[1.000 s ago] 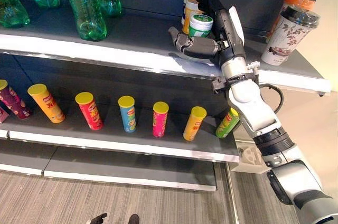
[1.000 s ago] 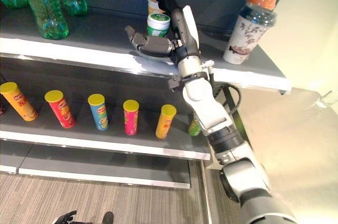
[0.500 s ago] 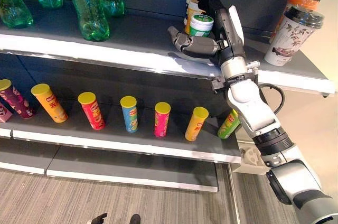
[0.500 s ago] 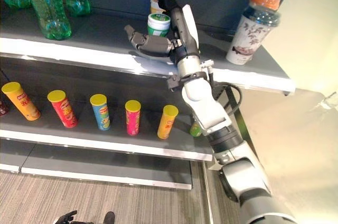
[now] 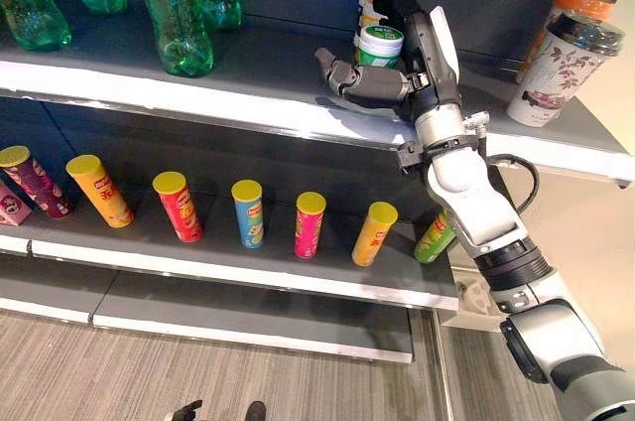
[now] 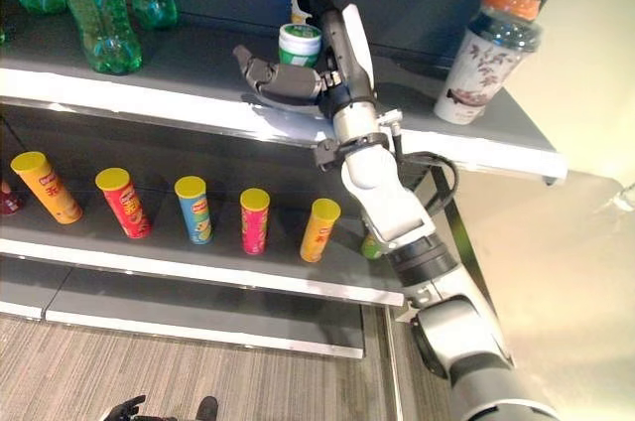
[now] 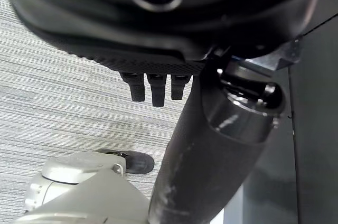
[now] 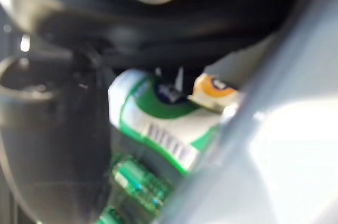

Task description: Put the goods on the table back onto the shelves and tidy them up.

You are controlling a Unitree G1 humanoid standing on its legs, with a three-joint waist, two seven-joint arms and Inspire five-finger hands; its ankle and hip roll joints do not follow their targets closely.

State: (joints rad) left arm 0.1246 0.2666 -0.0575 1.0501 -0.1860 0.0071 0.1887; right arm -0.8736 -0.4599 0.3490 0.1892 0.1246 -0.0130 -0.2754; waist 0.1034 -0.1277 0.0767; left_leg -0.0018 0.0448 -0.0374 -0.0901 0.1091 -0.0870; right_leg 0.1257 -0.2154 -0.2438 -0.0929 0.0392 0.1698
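Note:
A small green-and-white jar (image 5: 378, 46) stands upright on the top shelf (image 5: 248, 103), right in front of an orange-and-white can (image 5: 366, 12). My right hand (image 5: 425, 56) is open around the jar. Its straight fingers rise behind and beside the jar, and its thumb (image 5: 349, 79) stretches out low in front of it along the shelf. The right wrist view shows the same jar (image 8: 158, 123) close to the palm, with the can (image 8: 214, 91) behind it. My left hand (image 7: 153, 87) hangs open over the floor.
Green plastic bottles (image 5: 174, 14) stand at the left of the top shelf. A flowered cup with a black lid (image 5: 564, 64) stands at its right end. A row of several chip tubes (image 5: 246, 212) lines the middle shelf, with a green tube (image 5: 435, 235) at its right end behind my forearm.
The camera has shifted a little, so the shelves sit slightly to the right. My right hand stays open around the jar.

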